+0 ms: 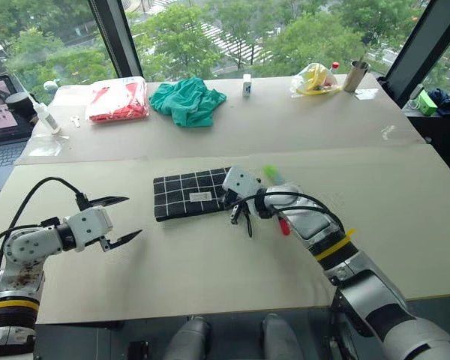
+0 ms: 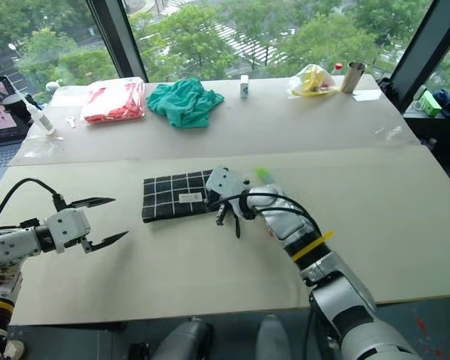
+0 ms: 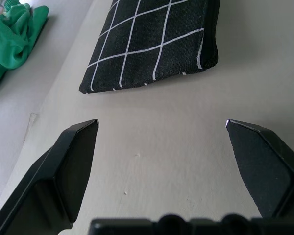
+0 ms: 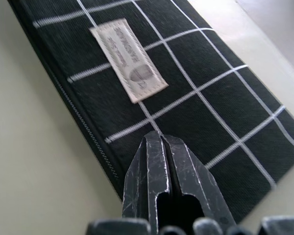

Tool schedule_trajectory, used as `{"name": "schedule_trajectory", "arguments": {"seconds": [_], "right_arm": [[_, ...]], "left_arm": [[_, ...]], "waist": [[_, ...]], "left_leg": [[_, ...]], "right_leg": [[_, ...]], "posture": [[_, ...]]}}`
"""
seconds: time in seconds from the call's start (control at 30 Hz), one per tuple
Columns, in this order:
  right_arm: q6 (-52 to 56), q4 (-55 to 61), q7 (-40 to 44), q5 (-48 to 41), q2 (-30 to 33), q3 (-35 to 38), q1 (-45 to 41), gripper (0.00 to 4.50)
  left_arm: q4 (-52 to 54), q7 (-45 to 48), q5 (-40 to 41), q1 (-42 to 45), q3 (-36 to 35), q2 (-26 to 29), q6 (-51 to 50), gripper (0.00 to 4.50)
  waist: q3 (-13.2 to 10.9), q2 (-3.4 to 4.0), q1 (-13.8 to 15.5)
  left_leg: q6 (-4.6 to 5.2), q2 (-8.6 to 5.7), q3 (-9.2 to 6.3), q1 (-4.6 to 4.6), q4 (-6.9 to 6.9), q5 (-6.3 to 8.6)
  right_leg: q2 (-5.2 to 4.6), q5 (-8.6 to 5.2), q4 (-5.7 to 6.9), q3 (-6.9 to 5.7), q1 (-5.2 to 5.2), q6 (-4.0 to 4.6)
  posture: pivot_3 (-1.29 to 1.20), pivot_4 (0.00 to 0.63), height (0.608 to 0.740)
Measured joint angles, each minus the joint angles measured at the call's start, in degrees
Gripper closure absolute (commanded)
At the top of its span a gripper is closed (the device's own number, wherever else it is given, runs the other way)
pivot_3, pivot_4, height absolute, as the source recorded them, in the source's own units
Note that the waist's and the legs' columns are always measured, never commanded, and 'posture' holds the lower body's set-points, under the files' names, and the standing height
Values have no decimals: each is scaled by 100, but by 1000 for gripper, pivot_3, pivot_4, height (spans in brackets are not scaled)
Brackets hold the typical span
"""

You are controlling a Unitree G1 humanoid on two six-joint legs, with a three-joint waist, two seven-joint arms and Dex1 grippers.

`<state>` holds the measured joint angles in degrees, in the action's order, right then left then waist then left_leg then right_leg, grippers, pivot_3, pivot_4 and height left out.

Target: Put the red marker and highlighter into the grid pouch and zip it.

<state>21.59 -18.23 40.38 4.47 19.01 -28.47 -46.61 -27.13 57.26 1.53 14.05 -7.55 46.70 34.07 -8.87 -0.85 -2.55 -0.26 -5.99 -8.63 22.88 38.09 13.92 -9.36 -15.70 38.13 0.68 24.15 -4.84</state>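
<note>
Tabletop (image 1: 210, 270) | grid pouch (image 1: 187, 193) | left end effector (image 1: 118, 220) spread | right end effector (image 4: 169, 147) pressed together over pouch

Silver-grey jointed arms, looped black cables, yellow bands near the forearms; pointed black two-fingered left gripper (image 1: 117, 220), scuffed black right gripper (image 4: 167, 166).

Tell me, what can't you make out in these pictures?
- Red marker: head views, mostly hidden behind the right arm.
- Highlighter: blurred and partly covered by that arm.
- Grid pouch: its right end sits under the right gripper, so whether the shut fingers pinch anything is unclear.
- Pouch label: print too blurred to read.
- Left gripper: open, holding nothing.
</note>
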Motion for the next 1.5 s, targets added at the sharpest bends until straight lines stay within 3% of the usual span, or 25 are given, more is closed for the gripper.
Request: {"name": "schedule_trajectory", "arguments": {"seconds": [0.17,0.53,0.9,1.3,1.33,1.37,1.5], "right_arm": [[94,-110,-61,39,-34,360,-4,4480],[104,230,20,318,-4,431,284,4480],[368,941,149,328,-21,460,741,4480],[478,1158,239,325,22,507,872,4480],[479,1159,241,325,22,508,872,4500],[479,1160,244,325,21,509,872,4500],[480,1173,282,324,22,512,872,4500]], "left_arm": [[-326,-189,-161,294,212,0,297,0],[-952,-394,-396,1038,843,-292,886,0],[-2613,-1792,-1747,2273,1496,-305,2114,0],[-3363,-2074,-1950,2733,1844,-286,2636,0],[-3396,-2074,-1950,2751,1861,-284,2662,501],[-3446,-2069,-1956,2763,1889,-284,2687,649],[-3601,-1933,-1932,2763,1935,-285,2713,2166]], "waist": [[0,-1,-29],[2,-3,-76],[11,-8,-93],[12,-9,-88],[12,-9,-88],[12,-9,-91],[12,-9,-108]], "left_leg": [[0,0,1,4,0,0],[1,-2,1,4,9,0],[1,-10,1,2,26,0],[2,-13,0,4,32,0],[2,-13,0,4,33,0],[2,-13,1,4,33,0],[2,-12,0,7,34,0]], "right_leg": [[0,0,5,2,5,0],[1,0,35,1,3,0],[2,0,67,-1,2,-1],[2,0,76,-3,4,-2],[2,0,77,-3,4,-2],[2,0,77,-3,4,-2],[3,0,80,-3,8,-2]], "posture": [[0,150,740],[0,150,740],[0,150,740],[0,150,740],[0,150,740],[0,150,740],[0,150,740]]}}
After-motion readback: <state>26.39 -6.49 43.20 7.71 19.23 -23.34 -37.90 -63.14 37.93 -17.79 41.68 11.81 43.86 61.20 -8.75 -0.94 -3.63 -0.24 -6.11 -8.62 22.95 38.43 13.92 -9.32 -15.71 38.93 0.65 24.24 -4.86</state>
